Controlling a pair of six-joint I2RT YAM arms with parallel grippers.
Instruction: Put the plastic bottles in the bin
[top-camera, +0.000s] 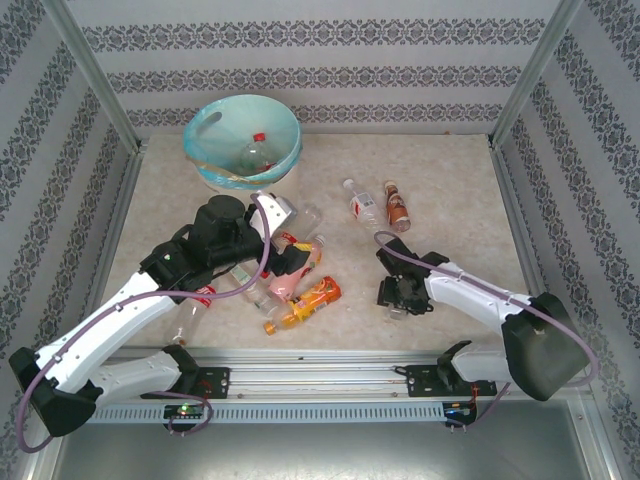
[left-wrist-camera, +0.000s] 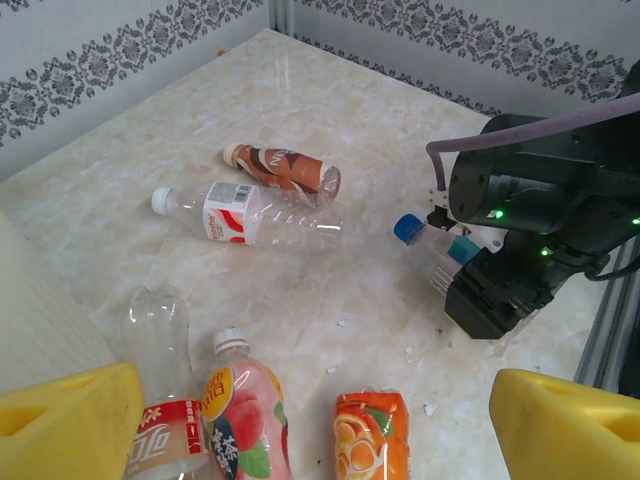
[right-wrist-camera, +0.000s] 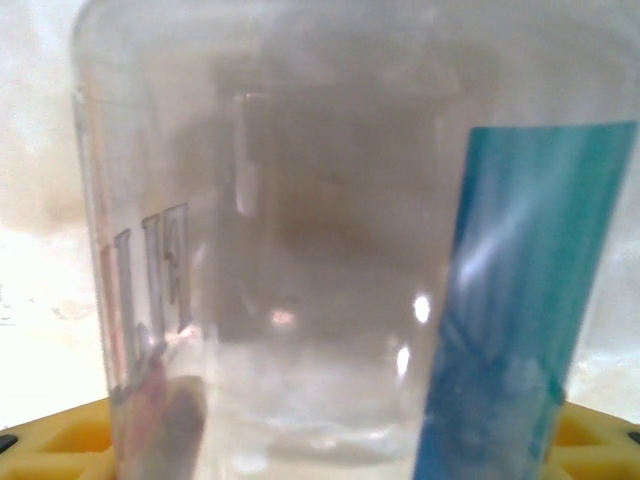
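Observation:
My right gripper (top-camera: 398, 292) is low on the table, its yellow fingers (right-wrist-camera: 50, 445) part open round a clear blue-capped bottle (left-wrist-camera: 425, 240) with a blue label (right-wrist-camera: 520, 300). The bottle lies on the table. My left gripper (left-wrist-camera: 315, 400) hangs open above a heap of plastic bottles: a pink-labelled one (left-wrist-camera: 240, 420), an orange one (left-wrist-camera: 370, 435) and a clear red-labelled one (left-wrist-camera: 160, 400). The bin (top-camera: 205, 135), cream with a blue-green bag, stands at the back left with a red-capped bottle (top-camera: 257, 150) inside it.
Two more bottles lie side by side behind the right gripper, one brown-labelled (left-wrist-camera: 285, 168) and one with a white and red label (left-wrist-camera: 240, 212). Patterned walls and metal posts (top-camera: 95, 75) fence the table. A rail (top-camera: 320, 385) runs along the near edge.

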